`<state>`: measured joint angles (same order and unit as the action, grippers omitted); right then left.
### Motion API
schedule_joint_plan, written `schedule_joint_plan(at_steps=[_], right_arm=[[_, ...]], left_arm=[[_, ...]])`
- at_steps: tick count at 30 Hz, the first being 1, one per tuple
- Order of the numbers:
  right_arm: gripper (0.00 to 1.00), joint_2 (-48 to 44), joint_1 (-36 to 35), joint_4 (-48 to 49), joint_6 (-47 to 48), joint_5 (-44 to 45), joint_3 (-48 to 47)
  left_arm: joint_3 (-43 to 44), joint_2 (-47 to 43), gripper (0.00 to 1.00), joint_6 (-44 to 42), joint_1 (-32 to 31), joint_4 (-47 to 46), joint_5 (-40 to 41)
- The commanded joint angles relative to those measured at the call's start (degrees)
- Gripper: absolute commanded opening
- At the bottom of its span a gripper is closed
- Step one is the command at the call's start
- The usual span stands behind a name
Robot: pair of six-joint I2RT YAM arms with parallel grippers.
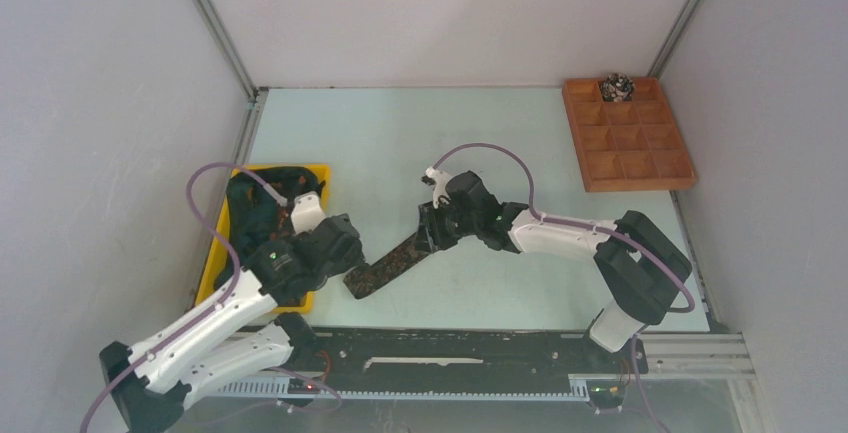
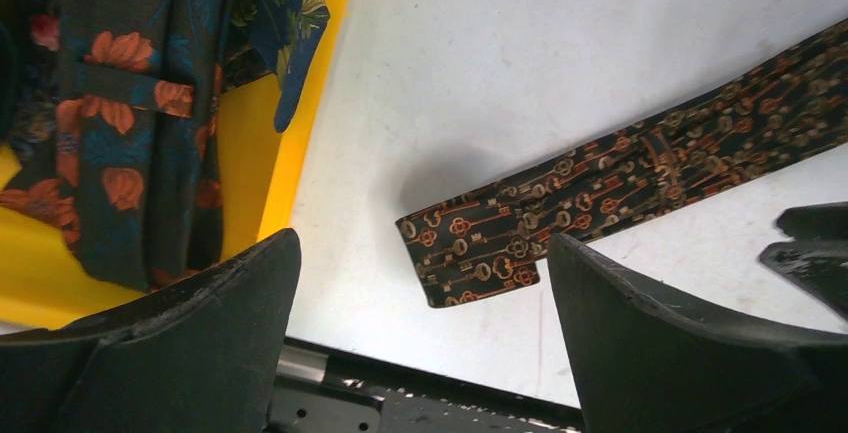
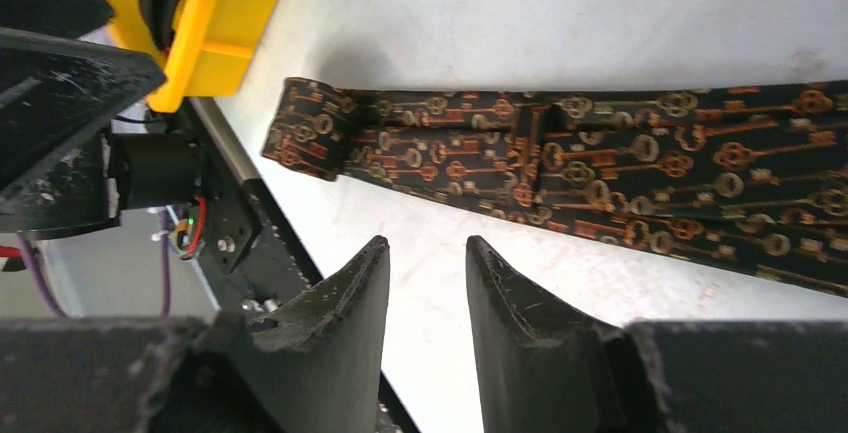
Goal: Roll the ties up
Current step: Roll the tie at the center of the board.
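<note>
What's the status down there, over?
Left gripper open, empty. Right gripper ajar, empty. Tie flat on table, unrolled. Nothing blocking.

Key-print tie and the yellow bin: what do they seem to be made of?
Key-print tie: woven fabric, perhaps silk or polyester; fine woven pattern, faint sheen, limp with a folded end. Yellow bin: probably moulded plastic; smooth, glossy, evenly coloured rim.

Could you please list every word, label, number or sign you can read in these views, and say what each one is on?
None can be read in any view.
The outstretched tie carries only a pattern of keys, no lettering.
The ties in the yellow bin show only flowers.
The wooden tray shows no marking.
</note>
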<state>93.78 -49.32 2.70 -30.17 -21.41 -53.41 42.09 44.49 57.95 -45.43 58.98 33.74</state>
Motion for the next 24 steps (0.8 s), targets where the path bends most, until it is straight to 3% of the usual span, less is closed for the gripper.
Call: schedule_joint_plan(at_steps=[1, 6, 13, 24], right_arm=[[0.37, 2.4, -2.7, 0.8, -3.8, -1.3, -5.6], [0.32, 7.1, -5.4, -0.9, -5.4, -2.9, -11.7], [0.28, 14.0, -7.8, -1.5, -7.3, -6.1, -17.9], [0.22, 21.2, -9.4, -0.5, -8.9, -9.0, -21.5]], left_arm=[[-3.6, -7.5, 0.98, 0.2, 0.6, -6.2, -3.8], [-7.1, -13.8, 0.91, 2.6, 0.6, -4.9, -6.7], [-9.4, -15.0, 0.85, 3.7, 0.4, -4.6, -9.7], [-10.1, -16.4, 0.82, 4.8, -0.9, -4.0, -10.6]])
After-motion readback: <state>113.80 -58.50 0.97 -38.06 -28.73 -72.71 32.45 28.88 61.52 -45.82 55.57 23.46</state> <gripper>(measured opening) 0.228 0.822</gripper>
